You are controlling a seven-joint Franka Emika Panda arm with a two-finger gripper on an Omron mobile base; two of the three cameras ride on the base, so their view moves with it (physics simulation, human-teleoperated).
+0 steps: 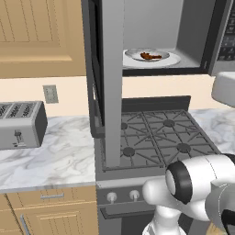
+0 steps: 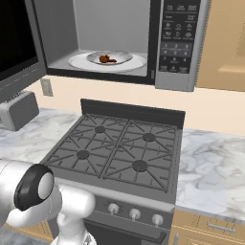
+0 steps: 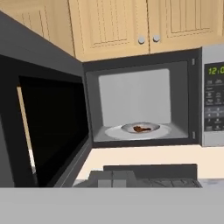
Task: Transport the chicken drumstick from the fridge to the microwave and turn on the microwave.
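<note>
The microwave (image 1: 193, 32) (image 2: 177, 38) (image 3: 214, 105) hangs above the stove with its black-windowed door (image 1: 112, 82) (image 2: 16, 43) (image 3: 48, 127) swung wide open to the left. Inside, the chicken drumstick (image 1: 150, 56) (image 2: 107, 59) (image 3: 140, 129) lies on a small grey dish on the white turntable plate (image 1: 131, 62) (image 2: 79, 62) (image 3: 113, 132). The hand view faces the open cavity from some way in front, about level with it. My gripper is shut and holds nothing; the drumstick lies free of it. The fridge is out of view.
A gas stove (image 1: 156, 133) (image 2: 115, 148) sits right under the microwave, with knobs along its front. A silver toaster (image 1: 20, 124) (image 2: 19, 110) stands on the marble counter (image 1: 59, 156) (image 2: 210, 162) to the left. Wooden cabinets (image 1: 36, 32) (image 3: 131, 22) hang above. My arm's elbow (image 1: 197, 183) (image 2: 28, 191) is low, before the stove.
</note>
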